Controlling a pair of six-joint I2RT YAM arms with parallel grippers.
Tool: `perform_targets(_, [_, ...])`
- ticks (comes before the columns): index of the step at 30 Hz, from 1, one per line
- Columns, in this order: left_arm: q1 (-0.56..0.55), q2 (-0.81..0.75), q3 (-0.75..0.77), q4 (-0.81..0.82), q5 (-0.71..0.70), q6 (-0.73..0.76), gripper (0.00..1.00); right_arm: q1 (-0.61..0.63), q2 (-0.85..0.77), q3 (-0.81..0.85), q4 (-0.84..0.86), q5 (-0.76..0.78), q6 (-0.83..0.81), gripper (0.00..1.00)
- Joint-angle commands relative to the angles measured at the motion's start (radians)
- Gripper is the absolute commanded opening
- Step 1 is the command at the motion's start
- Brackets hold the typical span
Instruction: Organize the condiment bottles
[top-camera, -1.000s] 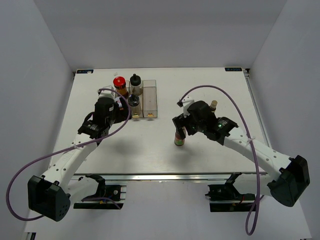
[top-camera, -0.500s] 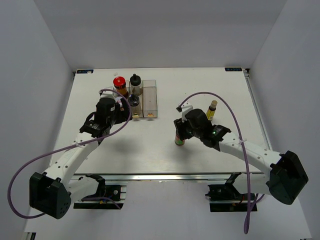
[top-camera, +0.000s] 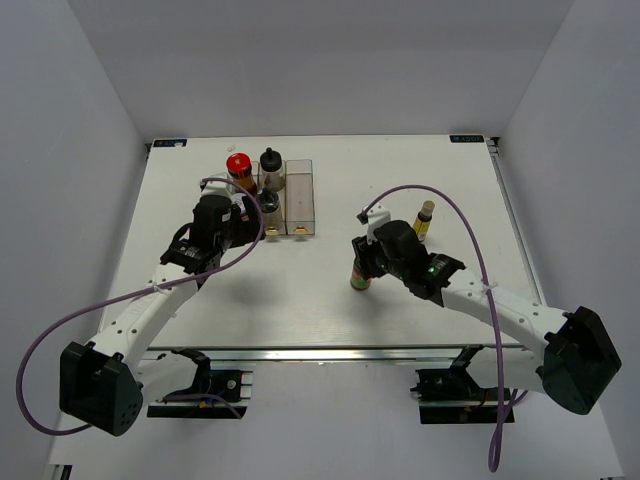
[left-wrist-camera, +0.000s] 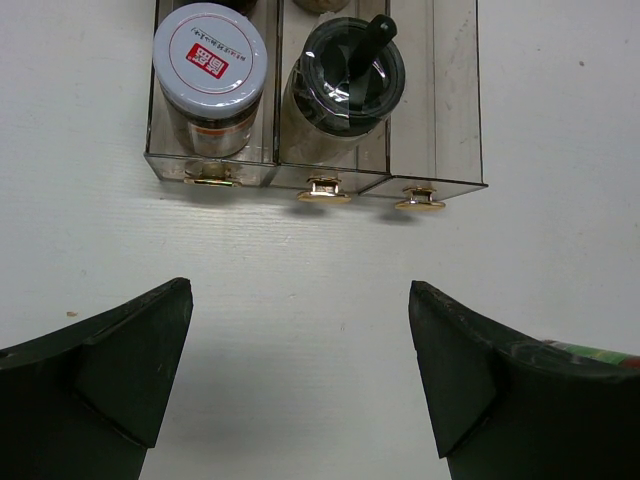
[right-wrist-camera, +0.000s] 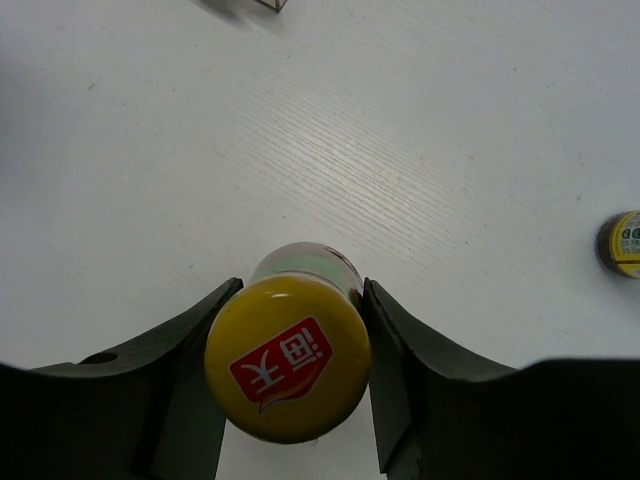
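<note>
White table, yellow-capped bottle clamped in right hand; left hand spread apart

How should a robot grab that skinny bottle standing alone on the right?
Probably grip the slim bottle across its body, just under its cap, coming down from above. It stands upright, is narrow enough for two fingers, and has no other bottle beside it.

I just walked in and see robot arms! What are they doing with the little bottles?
They're tidying up. The right tool is closed around the yellow-capped bottle, which stands on the table. The left tool hangs open in front of the clear rack, where a white-lidded jar and a black-capped jar sit in two slots. A slim bottle stands off to the right.
</note>
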Motion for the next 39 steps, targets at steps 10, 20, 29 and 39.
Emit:
perform_targets(10, [-0.002, -0.020, -0.008, 0.006, -0.006, 0.011, 0.98, 0.006, 0.091, 0.292, 0.161, 0.080, -0.032, 0.00])
perform_targets(20, [-0.002, -0.021, -0.014, 0.004, -0.046, 0.004, 0.98, -0.016, 0.360, 0.578, 0.342, 0.091, -0.073, 0.00])
perform_targets(29, [-0.002, -0.020, -0.017, 0.009, -0.078, 0.010, 0.98, -0.059, 0.631, 0.849, 0.462, 0.049, -0.093, 0.00])
perform_targets(39, [-0.002, -0.049, -0.041, 0.041, -0.097, 0.030, 0.98, -0.100, 0.871, 1.036, 0.565, 0.005, -0.096, 0.00])
